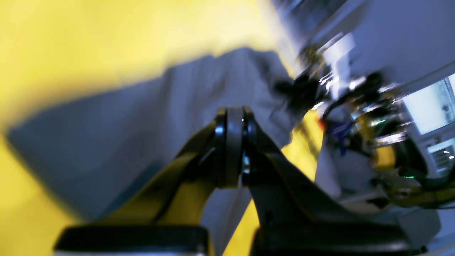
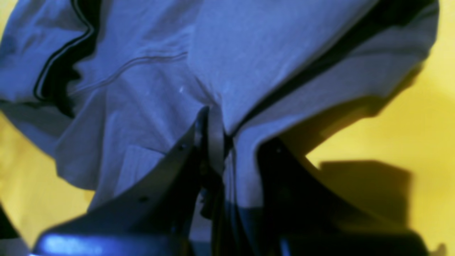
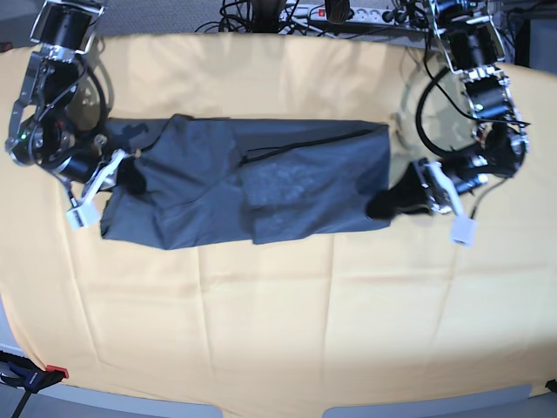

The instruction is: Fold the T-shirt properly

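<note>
With the T-shirt (image 3: 252, 192) pinched in only the right claw (image 2: 217, 135), a lengthwise fold is judged underway, and an even lift of both ends is called for.

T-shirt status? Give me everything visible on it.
The T-shirt is dark slate blue-grey, soft cotton by its look, lying as a wide, wrinkled band across the yellow-orange cloth, partly folded with overlapping layers and a stitched seam showing. The right gripper is shut on a fabric fold at one end. The left gripper is shut at the opposite edge; it pinches no fabric.
</note>
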